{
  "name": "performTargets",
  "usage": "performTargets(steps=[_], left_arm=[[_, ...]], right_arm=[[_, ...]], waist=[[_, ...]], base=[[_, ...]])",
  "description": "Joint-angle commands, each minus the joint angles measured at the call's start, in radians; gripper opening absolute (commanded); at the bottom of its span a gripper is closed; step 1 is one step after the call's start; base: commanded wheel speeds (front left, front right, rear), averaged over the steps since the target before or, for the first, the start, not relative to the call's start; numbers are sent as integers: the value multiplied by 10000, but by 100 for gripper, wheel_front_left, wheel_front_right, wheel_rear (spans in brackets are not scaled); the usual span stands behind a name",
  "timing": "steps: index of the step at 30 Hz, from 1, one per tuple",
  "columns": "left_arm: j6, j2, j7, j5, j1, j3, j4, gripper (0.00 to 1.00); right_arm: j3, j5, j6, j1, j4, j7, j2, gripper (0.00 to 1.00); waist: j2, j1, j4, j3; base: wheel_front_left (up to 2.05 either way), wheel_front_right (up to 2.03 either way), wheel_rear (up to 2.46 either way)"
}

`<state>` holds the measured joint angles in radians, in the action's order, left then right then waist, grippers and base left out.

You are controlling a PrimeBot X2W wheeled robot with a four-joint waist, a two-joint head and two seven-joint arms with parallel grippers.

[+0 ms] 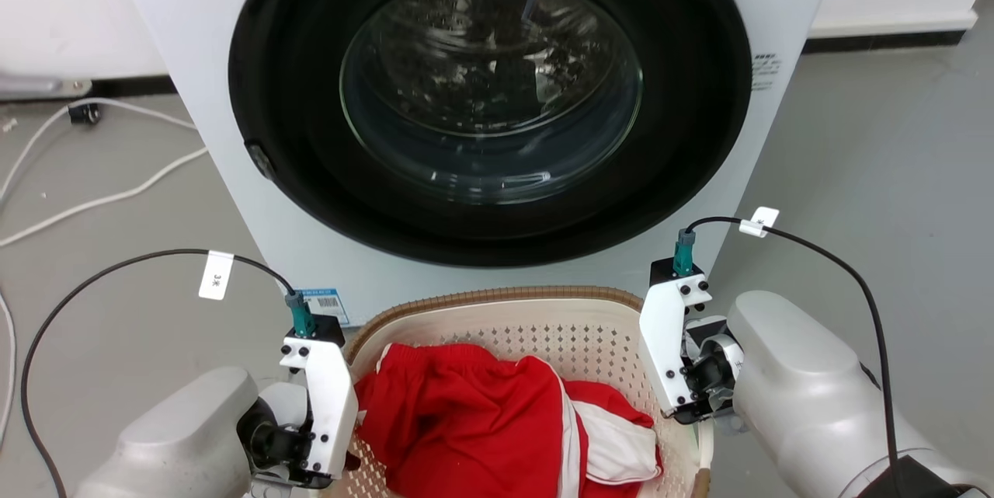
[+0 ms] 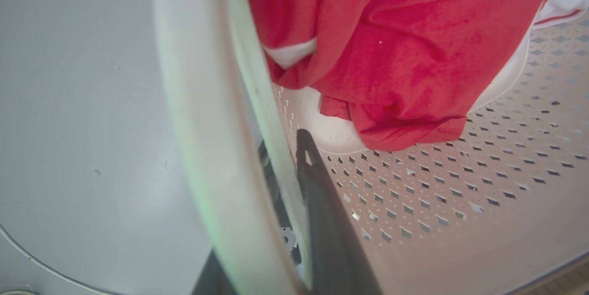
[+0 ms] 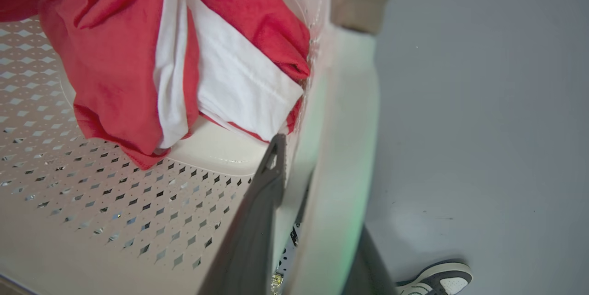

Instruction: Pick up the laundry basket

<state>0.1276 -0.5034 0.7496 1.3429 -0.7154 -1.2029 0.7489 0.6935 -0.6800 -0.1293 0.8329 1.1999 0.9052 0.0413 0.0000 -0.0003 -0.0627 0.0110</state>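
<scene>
The laundry basket (image 1: 497, 327), cream with perforated walls and a brown braided rim, sits low in the head view in front of the washer, with red and white clothes (image 1: 481, 420) inside. My left gripper (image 1: 330, 405) is at its left side and my right gripper (image 1: 675, 358) at its right side. In the left wrist view, my left gripper (image 2: 276, 166) straddles the white side handle (image 2: 202, 115), one dark finger (image 2: 317, 193) inside the wall. In the right wrist view, my right gripper (image 3: 299, 166) clasps the other handle (image 3: 345, 147) the same way.
The white front-loading washer (image 1: 194, 55) with its round glass door (image 1: 489, 86) shut stands right behind the basket. White cables (image 1: 93, 203) lie on the grey floor at the left. A person's shoe (image 3: 437, 279) is on the floor by the basket's right side.
</scene>
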Motion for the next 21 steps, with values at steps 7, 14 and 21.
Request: performTargets(steps=[7, 14, 21], left_arm=[[50, -92, 645, 171, 304, -264, 153, 0], [53, 0, 910, 298, 229, -322, 225, 0], [53, 14, 773, 267, 135, -325, 386, 0]], right_arm=[[171, -52, -25, 279, -21, 114, 166, 0], [291, -201, -25, 106, -87, 101, 163, 0], [433, -294, -25, -42, -125, -43, 163, 0]], waist=[[0, 3, -15, -355], [0, 3, 79, -469], [0, 3, 134, -484]], base=[[0, 0, 0], [0, 0, 0], [0, 0, 0]])
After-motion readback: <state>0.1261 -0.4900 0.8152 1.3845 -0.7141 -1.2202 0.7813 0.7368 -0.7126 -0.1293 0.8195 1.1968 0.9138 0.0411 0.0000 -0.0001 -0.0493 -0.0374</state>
